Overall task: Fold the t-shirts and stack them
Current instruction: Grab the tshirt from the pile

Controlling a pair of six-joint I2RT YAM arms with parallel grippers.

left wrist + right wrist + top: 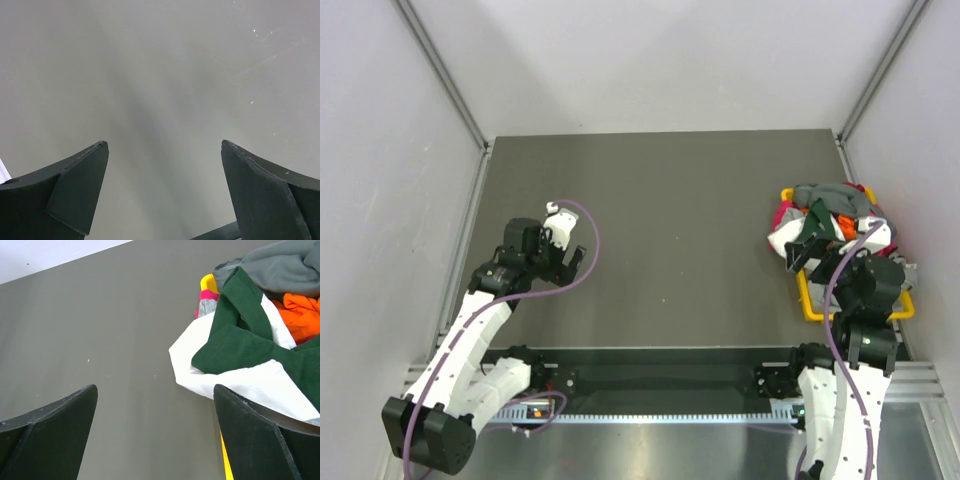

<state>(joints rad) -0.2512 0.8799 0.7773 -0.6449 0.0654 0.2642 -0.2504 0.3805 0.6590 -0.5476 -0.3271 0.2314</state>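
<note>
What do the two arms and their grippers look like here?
The left arm and right arm both have white links with black joints and black wrist housings. A purple cable runs along each. The left gripper and right gripper each carry two dark, matte, wedge-shaped fingers that taper to a point. No markings are readable.

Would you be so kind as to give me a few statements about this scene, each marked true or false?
1. The t-shirts lie heaped in the yellow bin. True.
2. The left hand holds a shirt. False: it is open and empty, over the table.
3. The right hand is open. True.
4. A folded shirt lies in the middle of the table. False: every shirt in view is in the heap at the right.
</note>
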